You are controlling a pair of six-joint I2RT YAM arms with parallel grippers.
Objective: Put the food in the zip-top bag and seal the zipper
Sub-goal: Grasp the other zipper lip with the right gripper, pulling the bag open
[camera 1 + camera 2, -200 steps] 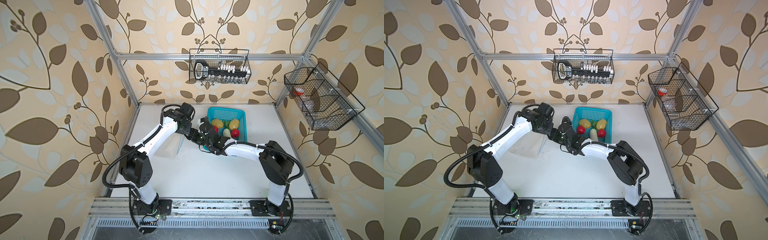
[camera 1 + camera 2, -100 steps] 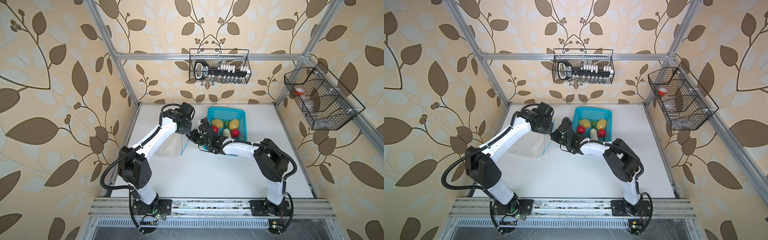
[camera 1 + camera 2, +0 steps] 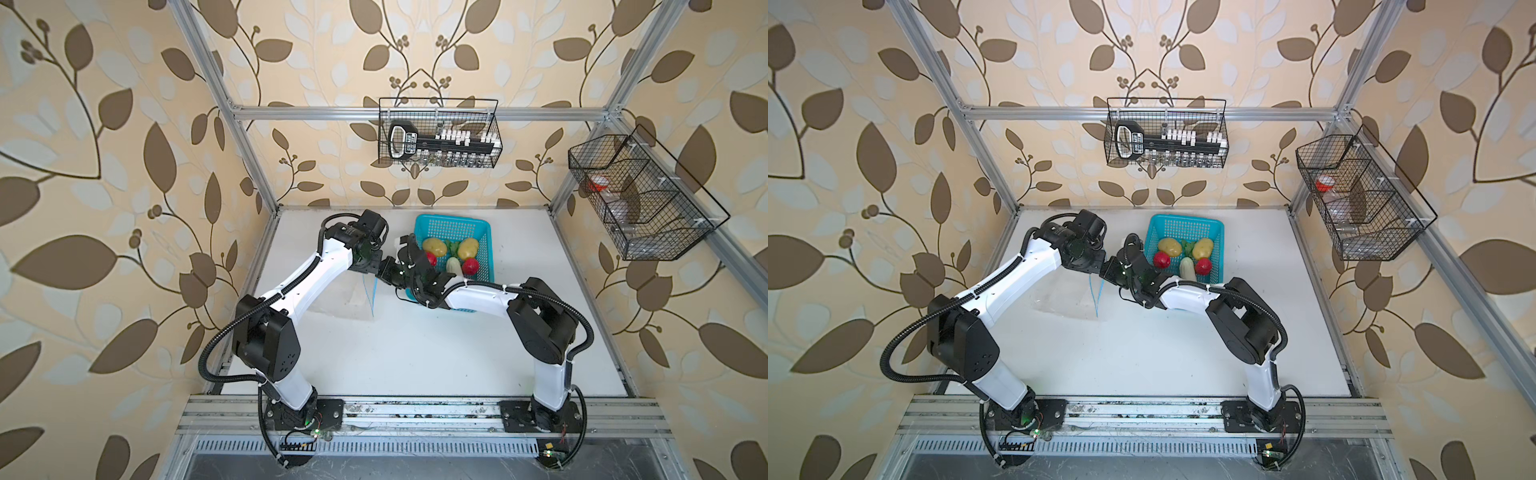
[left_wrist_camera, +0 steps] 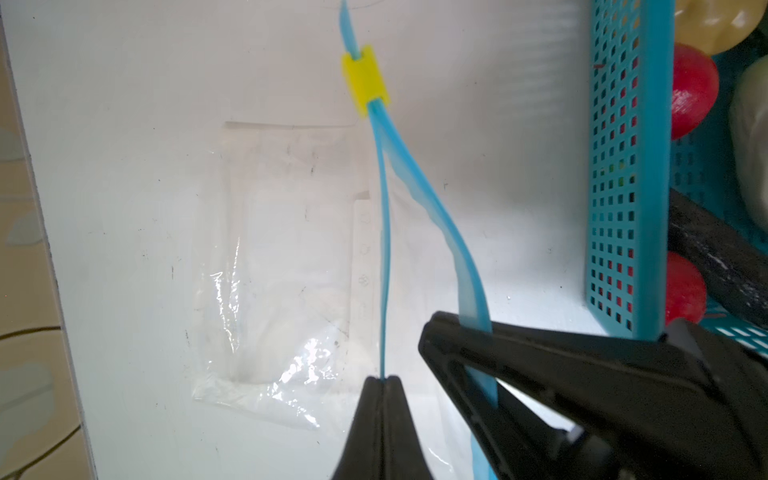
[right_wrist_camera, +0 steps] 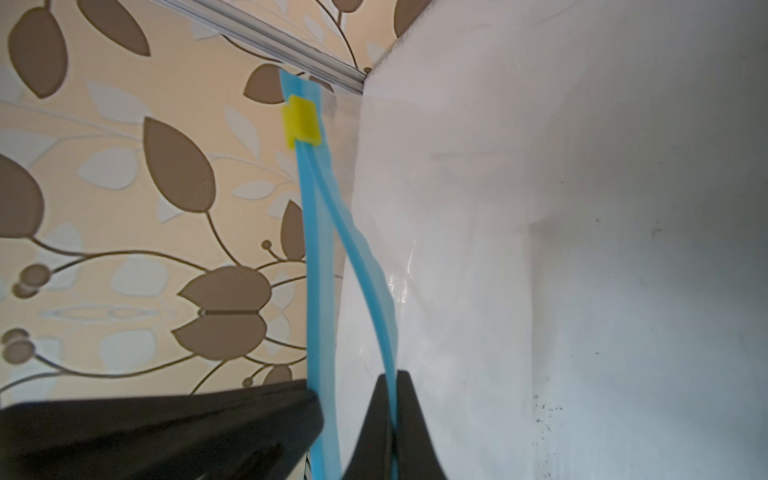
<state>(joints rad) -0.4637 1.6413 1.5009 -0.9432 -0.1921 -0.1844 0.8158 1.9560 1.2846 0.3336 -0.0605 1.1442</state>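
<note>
Top views, basket: We see a turquoise perforated plastic basket [image 3: 453, 226] on the white table [image 3: 415, 353]. It holds two rounded yellow-brown potatoes [image 3: 434, 246], two glossy red tomatoes [image 3: 471, 266], a pale cucumber [image 3: 453, 265] and a green leafy piece [image 3: 452, 246].
Top views, bag: The clear zip-top bag [image 3: 340, 297] lies just left of the basket, and its light-blue zipper [image 3: 372, 291] is on the edge nearest the basket.
Top views, jaws: The left gripper [image 3: 372, 268] and the right gripper [image 3: 384, 270] meet beside the basket's left wall. We cannot read their jaws from here.
Left wrist, bag: The thin, crinkled film catches glints and the table shows through it. The zipper strip splits into two lips below a blocky yellow slider [image 4: 365, 81].
Left wrist, jaws: The left gripper [image 4: 384, 380] is pinched on the straight lip. The right gripper [image 4: 461, 328] clamps the bowed lip next to the basket wall [image 4: 623, 166].
Left wrist, basket: We see tomatoes [image 4: 692, 95] behind the grid of square holes.
Right wrist, jaws: The right gripper [image 5: 392, 378] is closed tight on the curved lip, and the left gripper's black fingers [image 5: 291, 411] hold the straight one.
Right wrist, bag: We see smooth, clear film [image 5: 415, 249] with the slider [image 5: 302, 121] at the zipper's far end.
</note>
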